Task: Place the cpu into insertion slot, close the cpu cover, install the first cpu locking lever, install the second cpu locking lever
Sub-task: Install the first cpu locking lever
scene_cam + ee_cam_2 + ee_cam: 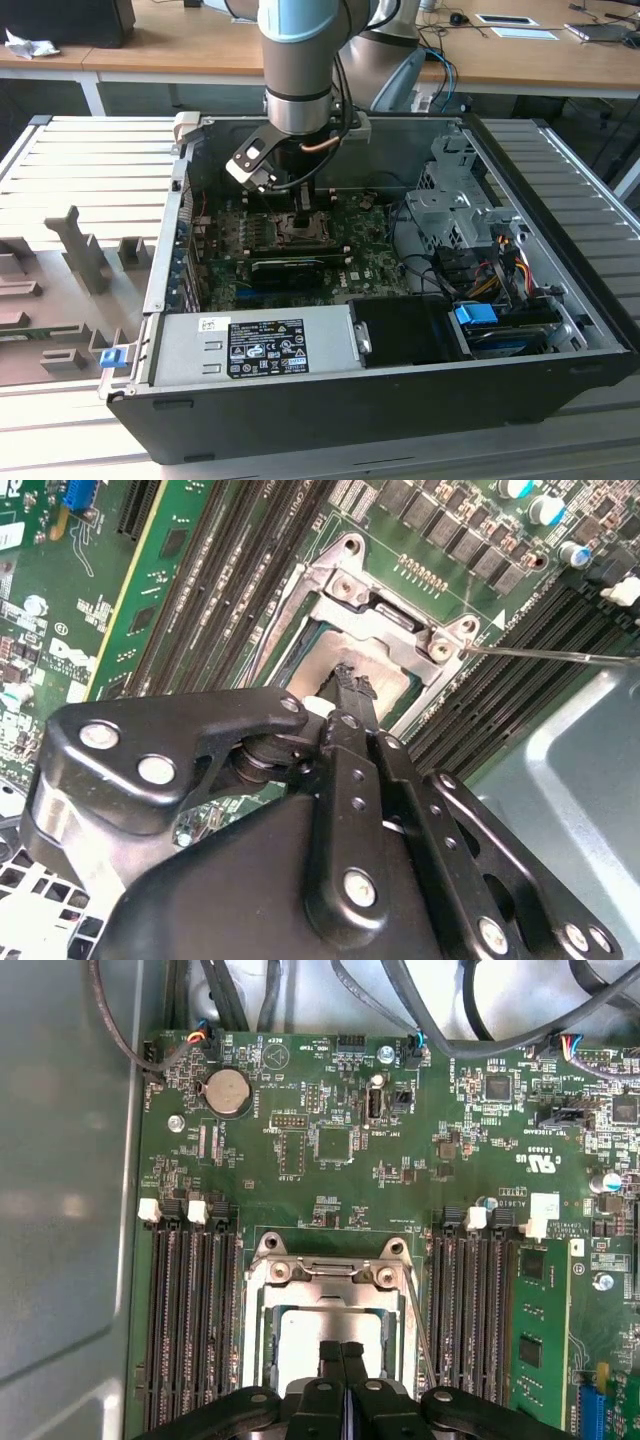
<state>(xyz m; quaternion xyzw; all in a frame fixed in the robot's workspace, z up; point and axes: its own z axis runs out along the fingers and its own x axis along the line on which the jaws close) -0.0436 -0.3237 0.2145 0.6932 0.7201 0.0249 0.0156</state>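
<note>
Fingertips [330, 1358] of the black, linked-bar gripper [342, 1352] are pressed together with nothing between them. In both wrist views they stand over the socket; whether they touch it cannot be told.

Directly under the tips lies the small, flat, square cpu [295, 1335] with its dull silver-grey top, seated in the socket opening and also showing in the second wrist view [385, 670]. The thin silvery-dark metal cpu cover [330, 1272] is down flat over the chip, and its square window frames the chip's top. In the second wrist view the frame's screwed edge [380, 615] lies just beyond the gripper [350, 680].

A thin bright wire lever [418, 1320] starts at one corner of the socket and slants away from its side. In the second wrist view this lever [560, 655] stretches out over the neighbouring slots.

Long black memory slots [190, 1330] flank the socket on both sides of the green motherboard [330, 1110]. Farther along the board sits a round silver coin battery [227, 1092].

In the exterior view the gripper [303, 215] reaches down from the grey-and-pale-blue arm [300, 50] into the open black computer case [400, 410]. A silver power-supply box [250, 345] sits at the case's near edge. The case rests on a grey ribbed table [90, 150], with a wooden desk [180, 50] beyond.
</note>
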